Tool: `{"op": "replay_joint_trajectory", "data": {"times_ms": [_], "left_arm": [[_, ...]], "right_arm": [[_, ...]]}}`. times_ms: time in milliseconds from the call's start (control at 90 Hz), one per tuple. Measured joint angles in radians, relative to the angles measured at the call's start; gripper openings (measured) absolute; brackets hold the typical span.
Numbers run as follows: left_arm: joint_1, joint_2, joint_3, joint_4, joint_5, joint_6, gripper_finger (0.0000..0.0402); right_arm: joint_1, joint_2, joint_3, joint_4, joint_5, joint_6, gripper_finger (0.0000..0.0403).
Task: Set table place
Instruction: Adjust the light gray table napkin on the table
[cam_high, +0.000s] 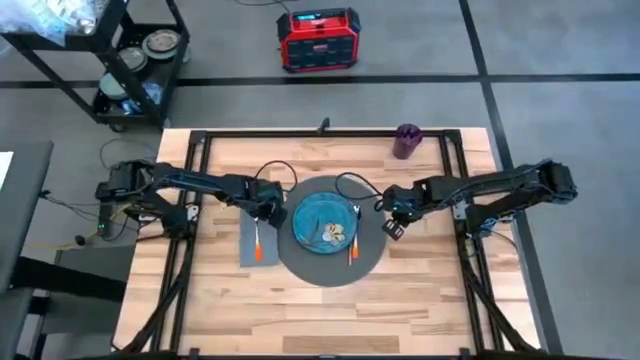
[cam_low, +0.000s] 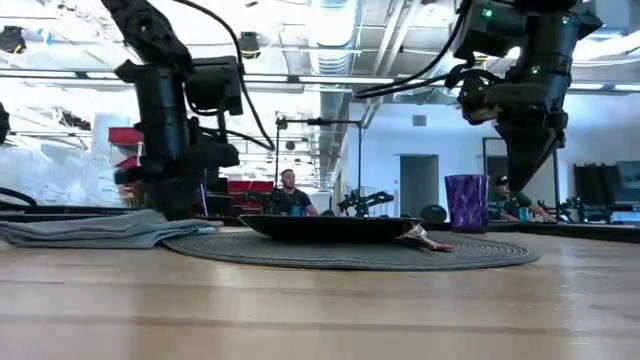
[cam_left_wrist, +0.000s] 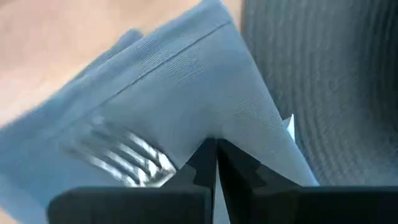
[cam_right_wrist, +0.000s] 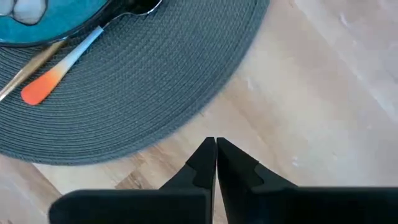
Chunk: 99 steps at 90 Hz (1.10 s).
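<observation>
A round dark grey mat (cam_high: 372, 262) lies mid-table, and a blue-green plate (cam_high: 312, 215) rests on it. The orange-handled spoon (cam_right_wrist: 68, 59) lies on the mat beside the plate. A grey napkin (cam_left_wrist: 186, 87) lies left of the mat, with the fork (cam_high: 258, 246) on top of it, its tines (cam_left_wrist: 124, 155) showing. A purple cup (cam_high: 406, 140) stands at the far right. My left gripper (cam_left_wrist: 216, 149) is shut low over the napkin's mat-side edge. My right gripper (cam_right_wrist: 216, 146) is shut above bare wood, just right of the mat. My left gripper points its shut fingertips down at the napkin's edge (cam_left_wrist: 261, 134) beside the mat, right of the fork's tines. Whether the tips touch the cloth, I cannot tell. The napkin lies flat on the table.
A black wheeled cart (cam_high: 130, 60) stands beyond the far left corner and a red device (cam_high: 318, 40) sits on the floor behind the table. Pale pieces (cam_high: 336, 235) lie on the plate. People (cam_low: 290, 195) sit in the room beyond. Bare wood spreads along the near edge (cam_high: 330, 320).
</observation>
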Motion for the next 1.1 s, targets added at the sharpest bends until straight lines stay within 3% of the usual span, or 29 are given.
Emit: {"op": "replay_joint_trajectory", "data": {"times_ms": [411, 789, 1100], "left_arm": [[0.004, 0.000, 0.010, 0.002, 0.064, -0.012, 0.0000], [0.050, -0.002, 0.087, -0.070, 0.049, 0.044, 0.0000], [0.021, -0.091, 0.104, -0.447, -0.064, -0.085, 0.0000]], "right_arm": [[-0.069, 0.000, 0.000, 0.011, 0.000, -0.001, 0.0001], [-0.118, 0.000, 0.000, 0.071, -0.001, -0.020, 0.0001], [-0.158, 0.000, 0.000, 0.059, -0.002, -0.023, 0.0001]]}}
